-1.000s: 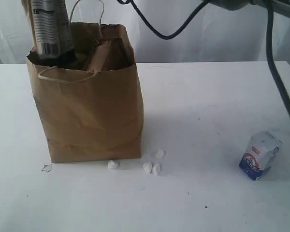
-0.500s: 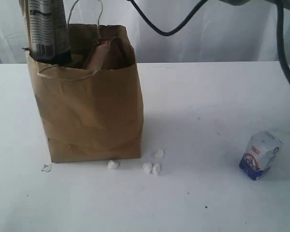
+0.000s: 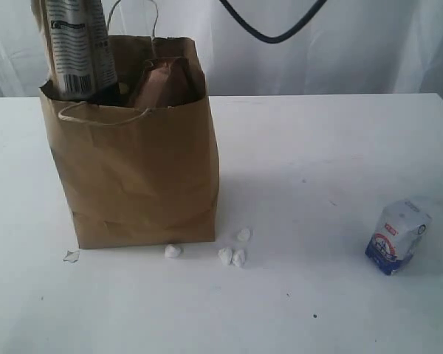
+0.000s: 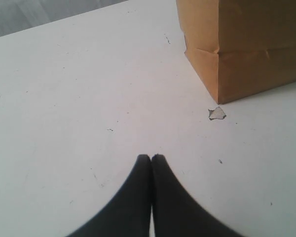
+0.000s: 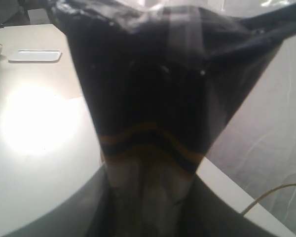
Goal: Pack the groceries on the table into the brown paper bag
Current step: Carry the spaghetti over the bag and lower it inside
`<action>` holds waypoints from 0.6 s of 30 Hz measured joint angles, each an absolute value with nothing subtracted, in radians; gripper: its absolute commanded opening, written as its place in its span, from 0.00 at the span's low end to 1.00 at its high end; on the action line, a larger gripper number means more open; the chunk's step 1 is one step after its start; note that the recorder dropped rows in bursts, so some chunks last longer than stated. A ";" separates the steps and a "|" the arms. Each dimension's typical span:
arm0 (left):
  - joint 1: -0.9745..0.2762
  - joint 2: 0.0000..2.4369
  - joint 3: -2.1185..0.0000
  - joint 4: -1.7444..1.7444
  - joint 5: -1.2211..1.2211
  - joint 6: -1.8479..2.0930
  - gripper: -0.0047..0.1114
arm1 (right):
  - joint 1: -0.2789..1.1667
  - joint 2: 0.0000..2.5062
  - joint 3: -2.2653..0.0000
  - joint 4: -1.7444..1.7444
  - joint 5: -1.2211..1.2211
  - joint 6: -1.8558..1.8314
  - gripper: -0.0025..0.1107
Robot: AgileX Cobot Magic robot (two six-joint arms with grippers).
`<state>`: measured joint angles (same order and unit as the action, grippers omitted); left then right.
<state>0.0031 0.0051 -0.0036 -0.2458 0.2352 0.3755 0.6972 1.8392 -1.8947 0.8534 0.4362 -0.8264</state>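
The brown paper bag (image 3: pixel 140 177) stands upright on the left of the white table (image 3: pixel 317 147). A long dark-blue packet (image 3: pixel 77 48) sticks up out of its mouth at the left. A brown-red pouch (image 3: pixel 162 85) sits inside beside it. My right gripper (image 5: pixel 150 212) is shut on the packet (image 5: pixel 158 89), which fills the right wrist view; the exterior view does not show this gripper. A small white-blue carton (image 3: pixel 399 236) stands at the right. My left gripper (image 4: pixel 151 157) is shut and empty over bare table, short of the bag's lower corner (image 4: pixel 246 44).
Small white crumbs (image 3: pixel 232 256) lie by the bag's front right corner. A paper scrap (image 4: pixel 217 113) lies at its left corner. A black cable (image 3: pixel 273 33) loops across the top. A white tray (image 5: pixel 34 55) sits on another table far behind.
The packet stayed in the bag mouth, shifted slightly sideways, and still leans. The right arm's grey body and the cable moved up and out at the top right. The left gripper stayed shut.
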 measured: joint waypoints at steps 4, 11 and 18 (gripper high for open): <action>0.003 0.005 -0.004 -0.246 0.235 0.375 0.04 | 0.697 1.832 -1.895 0.847 0.459 -0.793 0.02; 0.003 0.005 -0.004 -0.246 0.235 0.375 0.04 | 0.697 1.825 -1.895 0.831 0.475 -0.758 0.02; 0.003 0.005 -0.004 -0.246 0.235 0.375 0.04 | 0.697 1.822 -1.895 0.831 0.505 -0.757 0.02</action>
